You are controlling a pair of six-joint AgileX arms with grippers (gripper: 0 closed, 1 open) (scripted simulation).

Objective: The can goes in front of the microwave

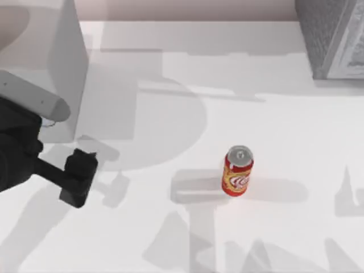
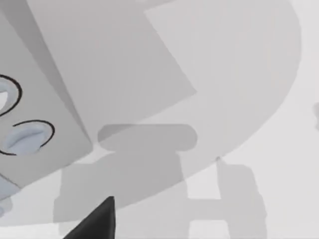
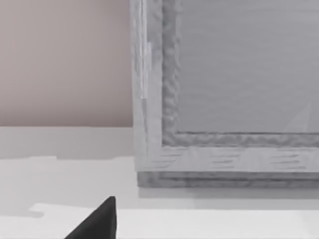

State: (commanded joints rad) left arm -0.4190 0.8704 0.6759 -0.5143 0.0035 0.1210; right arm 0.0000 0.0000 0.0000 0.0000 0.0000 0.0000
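Can (image 1: 238, 172): upright on the counter (image 1: 284, 125), well right of the microwave (image 1: 51, 62).
Left gripper (image 1: 77, 179): near the microwave's front; jaws' state unclear.
Right arm: facing the speckled box (image 3: 239, 89).

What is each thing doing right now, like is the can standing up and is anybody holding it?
can: standing upright on the table, silver top up, nothing holding it, apart from both boxes.
microwave: sits at the table's left, dials on its front.
speckled grey box: sits at the far right corner.
left gripper: low over the table beside the microwave, far from the can, holding nothing.
table: white, shadowed.
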